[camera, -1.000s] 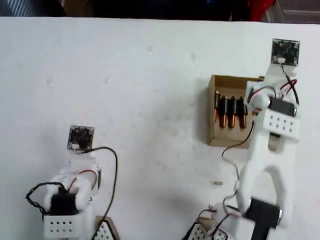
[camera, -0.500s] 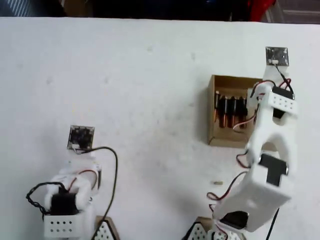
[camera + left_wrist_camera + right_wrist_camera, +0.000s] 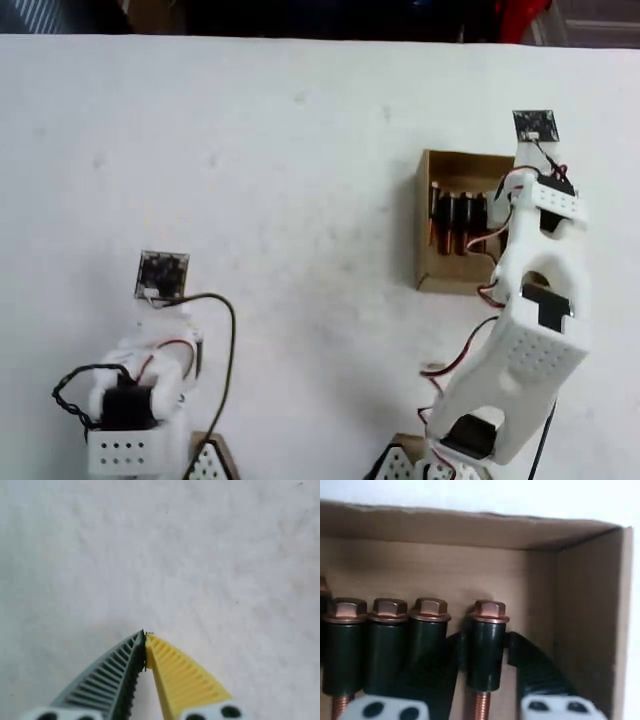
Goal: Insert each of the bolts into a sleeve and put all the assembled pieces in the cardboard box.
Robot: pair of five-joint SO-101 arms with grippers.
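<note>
Drop-off step: right hand (image 3: pixel 486 652), down in the cardboard box (image 3: pixel 585 610), grips a sleeved bolt (image 3: pixel 487 630) just beside the other sleeved bolts (image 3: pixel 385 645), so next I'd let go and lift clear; left hand (image 3: pixel 145 640) is clenched empty.

Coppery metal bolts (image 3: pixel 483 609), matt cardboard box (image 3: pixel 470 530)

Your five black-sleeved copper bolts (image 3: pixel 385 650) lie side by side in the cardboard box (image 3: pixel 470 527), the outermost bolt (image 3: pixel 485 655) clasped by the right end effector (image 3: pixel 487 636).
</note>
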